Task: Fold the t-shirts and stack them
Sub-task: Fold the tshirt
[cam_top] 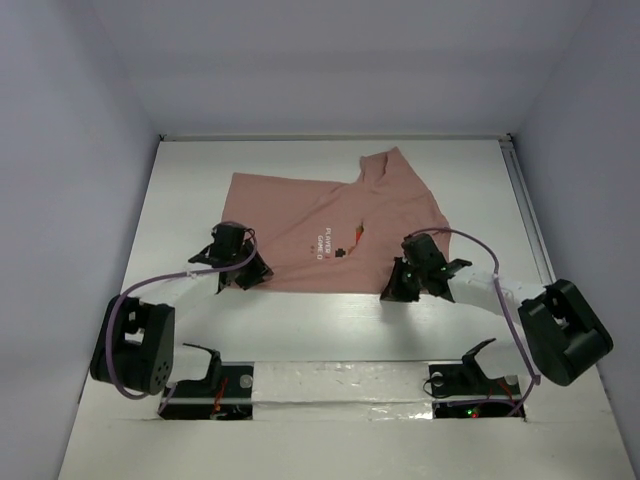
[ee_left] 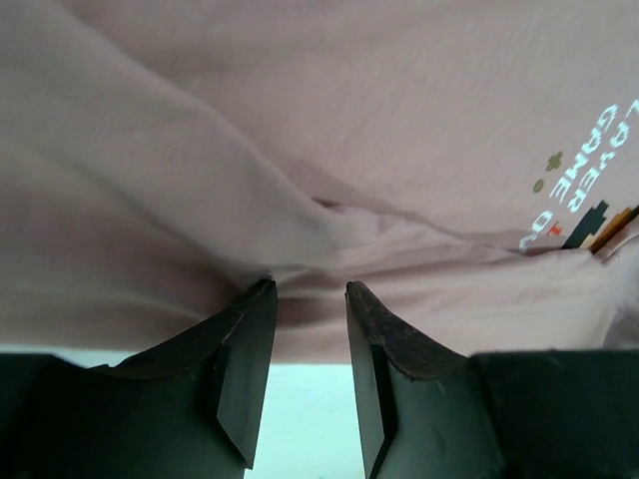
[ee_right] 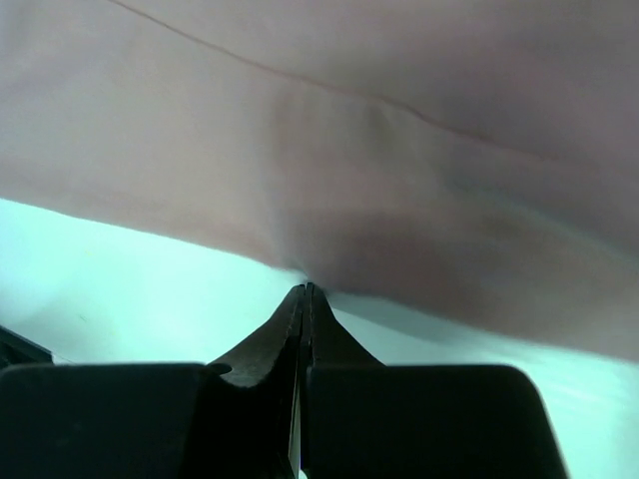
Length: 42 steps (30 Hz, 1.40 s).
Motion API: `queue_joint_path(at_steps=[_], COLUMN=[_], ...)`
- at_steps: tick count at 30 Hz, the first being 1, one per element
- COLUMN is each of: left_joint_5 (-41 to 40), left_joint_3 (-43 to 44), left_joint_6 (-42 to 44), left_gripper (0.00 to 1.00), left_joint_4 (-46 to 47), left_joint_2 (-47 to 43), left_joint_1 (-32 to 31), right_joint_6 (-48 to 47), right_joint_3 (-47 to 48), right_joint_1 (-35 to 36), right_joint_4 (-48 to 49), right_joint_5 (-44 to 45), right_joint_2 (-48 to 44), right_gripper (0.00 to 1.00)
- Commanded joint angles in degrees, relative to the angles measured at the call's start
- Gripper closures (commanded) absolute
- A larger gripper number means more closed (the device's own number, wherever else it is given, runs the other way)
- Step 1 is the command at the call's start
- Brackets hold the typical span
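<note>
Right gripper [ee_right: 305,289] jaws fully closed, apparently pinching near edge of dusty salmon-pink cotton t-shirt [cam_top: 320,215]; left gripper [ee_left: 310,289] part-open, tips at same edge, nothing held; shirt spread mid white worktop [cam_top: 180,200], nearer far edge; judge: no fold made yet, stacking outstanding.

T-shirt [cam_top: 320,225] print [cam_top: 331,244] small but readable from top cam. Left wrist cam: print runs off right edge, letters only partly shown. Near hem hidden in top view under left claw [cam_top: 246,272] & right claw [cam_top: 397,288]. Right wrist cam: pic soft, tips pressed together at hem, can't tell if cloth's pinched btwn them.
</note>
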Motion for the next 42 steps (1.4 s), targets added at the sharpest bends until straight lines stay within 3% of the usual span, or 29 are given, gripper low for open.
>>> queue_joint_path(at_steps=[1, 5, 12, 15, 16, 20, 22, 23, 27, 42], left_joint_5=[-0.65, -1.7, -7.67, -11.19, -11.72, -13.39, -14.7, -14.54, -12.87, -16.65], left_joint_3=[-2.69, -1.48, 24.52, 36.04, 41.54, 54.85, 60.64, 61.89, 65.24, 80.35], left_joint_6=[-2.61, -3.41, 5.02, 9.24, 10.9, 15.55, 17.06, 18.2, 18.74, 20.23], left_gripper=[0.66, 0.63, 0.56, 0.91, 1.0, 1.0, 0.91, 0.77, 0.64, 0.61], left_joint_4=[-7.53, -7.01, -5.95, -4.54, -4.63, -7.7, -8.67, -8.15, -5.77, -10.69], left_joint_2=[-4.97, -8.16, 3.52, 13.0, 18.85, 32.66, 38.13, 39.64, 45.18, 60.31], left_joint_1=[0.31, 0.31, 5.92, 10.57, 11.72, 14.71, 14.72, 14.72, 14.72, 14.1], right_joint_6=[-0.53, -1.23, -8.08, -10.8, -10.99, -11.34, -11.34, -11.34, -10.82, -8.35], right_joint_3=[-1.38, 1.6, 20.05, 24.8, 25.42, 26.92, 26.31, 25.96, 23.94, 17.87], right_joint_1=[0.11, 0.11, 0.11, -1.03, -1.03, -1.03, -1.03, -1.03, -1.03, -1.03], right_joint_4=[-9.53, -11.64, -19.46, -19.56, -19.38, -19.3, -19.21, -19.12, -18.59, -17.1], right_joint_5=[2.42, 1.19, 6.72, 6.99, 6.47, 4.8, 4.27, 3.92, 1.9, -0.48], right_joint_2=[-2.57, -5.92, -6.81, -4.35, -4.0, -3.55, -3.73, -3.73, -3.11, -4.08], right_gripper=[1.0, 1.0, 0.89, 0.92, 1.0, 1.0, 1.0, 1.0, 1.0, 1.0])
